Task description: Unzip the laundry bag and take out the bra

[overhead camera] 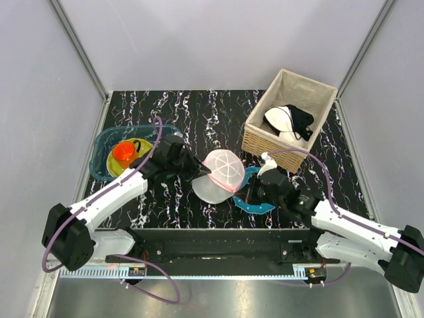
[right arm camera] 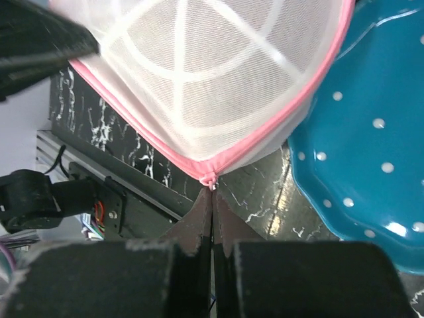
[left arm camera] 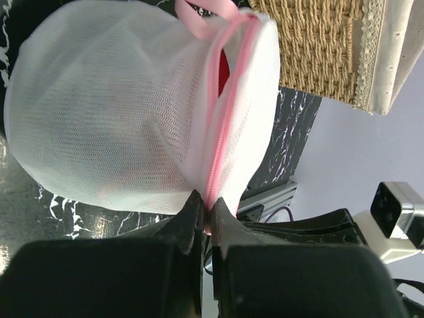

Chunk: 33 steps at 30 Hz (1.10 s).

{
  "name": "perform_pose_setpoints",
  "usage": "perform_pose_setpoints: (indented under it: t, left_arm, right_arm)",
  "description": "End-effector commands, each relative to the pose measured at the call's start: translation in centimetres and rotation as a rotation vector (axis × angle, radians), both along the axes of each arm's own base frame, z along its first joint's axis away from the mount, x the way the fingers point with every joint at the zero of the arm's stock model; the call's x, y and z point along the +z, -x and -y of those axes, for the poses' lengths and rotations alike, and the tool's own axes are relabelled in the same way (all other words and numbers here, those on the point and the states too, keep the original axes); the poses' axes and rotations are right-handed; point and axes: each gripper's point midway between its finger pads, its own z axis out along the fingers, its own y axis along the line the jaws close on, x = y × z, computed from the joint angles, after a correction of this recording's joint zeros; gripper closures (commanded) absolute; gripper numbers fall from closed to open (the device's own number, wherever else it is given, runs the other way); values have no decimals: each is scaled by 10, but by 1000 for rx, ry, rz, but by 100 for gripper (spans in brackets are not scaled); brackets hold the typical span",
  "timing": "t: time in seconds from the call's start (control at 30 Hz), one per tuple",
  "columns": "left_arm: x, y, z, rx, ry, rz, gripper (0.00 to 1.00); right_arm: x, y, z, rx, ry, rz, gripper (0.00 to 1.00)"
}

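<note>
The laundry bag (overhead camera: 218, 173), white mesh with a pink zipper rim, lies mid-table between my grippers. My left gripper (overhead camera: 201, 170) is shut on its pink rim; in the left wrist view the gripper (left arm camera: 209, 207) pinches the zipper seam of the bag (left arm camera: 112, 112). A sliver of the red bra (left arm camera: 224, 70) shows through a short gap in the zipper; the rest is hidden inside. My right gripper (overhead camera: 244, 193) is at the bag's near right edge. In the right wrist view the gripper (right arm camera: 212, 191) is shut on the small zipper pull below the bag (right arm camera: 199, 73).
A blue dotted plate (overhead camera: 260, 207) lies under the bag's right edge, also in the right wrist view (right arm camera: 358, 146). A wicker basket (overhead camera: 264, 143) with a white-and-black bra (overhead camera: 289, 121) stands back right. A teal tray (overhead camera: 101, 142) with an orange cup (overhead camera: 124, 154) sits left.
</note>
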Motion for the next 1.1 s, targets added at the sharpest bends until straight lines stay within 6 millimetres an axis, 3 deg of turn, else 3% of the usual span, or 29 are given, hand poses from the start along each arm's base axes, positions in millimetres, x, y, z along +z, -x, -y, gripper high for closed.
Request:
perform_pose_setpoints:
  t: [0.0,0.13,0.17,0.23,0.27,0.3,0.37,0.4,0.47,0.5,0.63,0.67,0.73,0.83,1.0,1.07]
  left_arm:
    - [28,-43,-4,-9,-40,119,100]
    - [26,-67,8,-54,-104,140,98]
    - [16,-72,10,-75,-135,123,89]
    - [26,-83,12,-108,-175,164,77]
    - [24,-80,9,-120,-204,144,71]
    - [32,-80,7,-128,-213,173,53]
    - [42,-74,2,-119,-209,197,40]
    - [63,-68,-7,-97,-201,258,26]
    - [67,-56,-21,-64,-220,274,18]
    - [79,-47,-27,-48,-196,295,12]
    - [72,-5,-20,-109,-72,228,11]
    - [59,8,-14,-149,-39,195,11]
    - [53,21,-14,-150,-15,168,8]
    - [36,27,-14,-137,-12,131,7]
    - [14,25,12,-191,12,93,8]
    - [6,20,23,-207,10,82,13]
  right_arm:
    - [-33,24,19,50,121,-90,100]
    - [-5,16,-2,81,52,-49,100]
    - [-5,18,-7,102,47,-61,100]
    - [7,11,-18,105,17,-50,100]
    - [1,9,-21,99,37,-69,100]
    - [8,4,-26,98,32,-61,100]
    - [8,0,-30,90,35,-71,100]
    - [12,-1,-34,88,19,-70,100]
    - [16,-2,-40,102,-1,-70,100]
    - [18,-2,-42,106,-6,-69,100]
    - [12,-3,-45,121,11,-77,100]
    - [12,-2,-46,130,15,-80,100]
    - [12,-2,-45,129,22,-82,100]
    - [7,-3,-41,116,39,-78,100]
    - [0,-2,-37,107,61,-95,100]
    - [-3,0,-34,102,74,-101,100]
